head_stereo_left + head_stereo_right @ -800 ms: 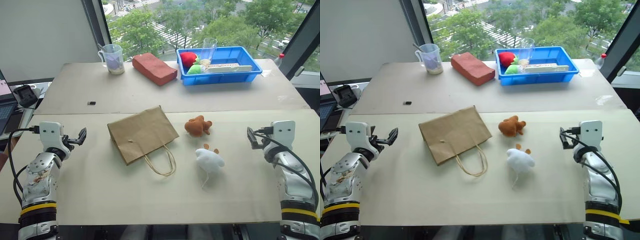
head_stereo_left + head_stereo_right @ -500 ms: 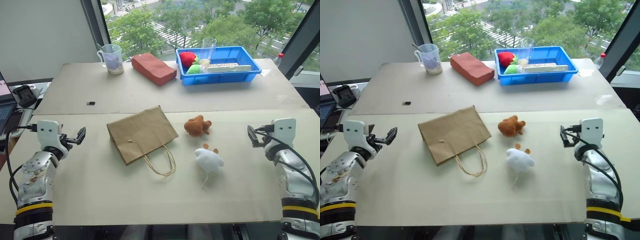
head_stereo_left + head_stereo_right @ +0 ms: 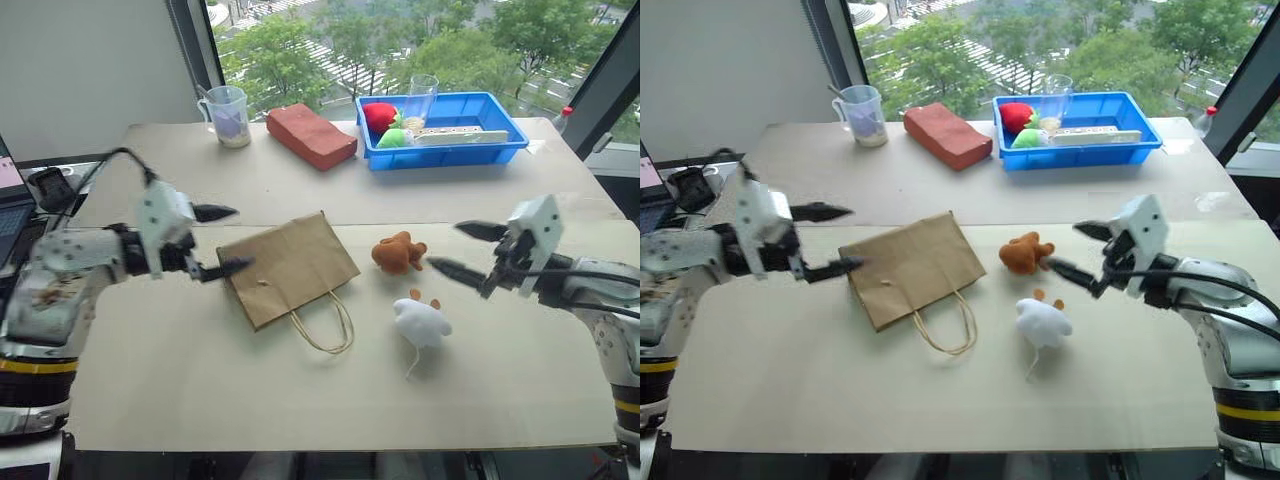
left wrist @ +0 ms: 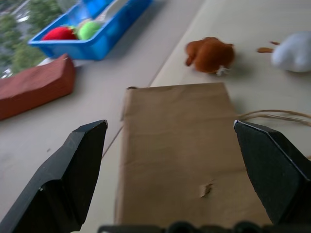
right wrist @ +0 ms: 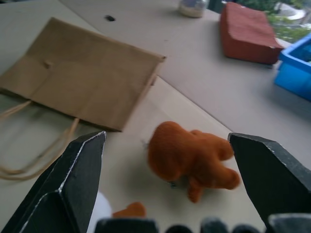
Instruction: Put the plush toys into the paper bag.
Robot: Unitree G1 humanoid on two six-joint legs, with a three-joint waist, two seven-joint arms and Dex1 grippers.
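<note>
Two plush toys lie on the near table, neither one in the bag yet: the orange-brown plush (image 3: 397, 252) sits just right of the paper bag (image 3: 287, 267), and the white plush (image 3: 420, 321) lies a little nearer to me, its thin string tail trailing toward the table's front edge. Both look light and squashy, so I judge a pinch across the fat middle of the body will hold better than a limb or the tail, which would likely slip or let the toy dangle. The bag lies flat on its side with its cord handles (image 3: 324, 327) looped toward me; being thin, limp paper, it will probably slide or crumple unless one side of the mouth is lifted near the handles. My right gripper (image 3: 456, 250) hangs just beside the orange-brown toy with its fingers spread wide, holding nothing. My left gripper (image 3: 222, 240) is likewise spread and empty, poised over the bag's left edge. Farther back, on the rear table, stand a reddish block (image 3: 311, 134), a blue tray (image 3: 500, 150) and a measuring jug (image 3: 227, 116).
</note>
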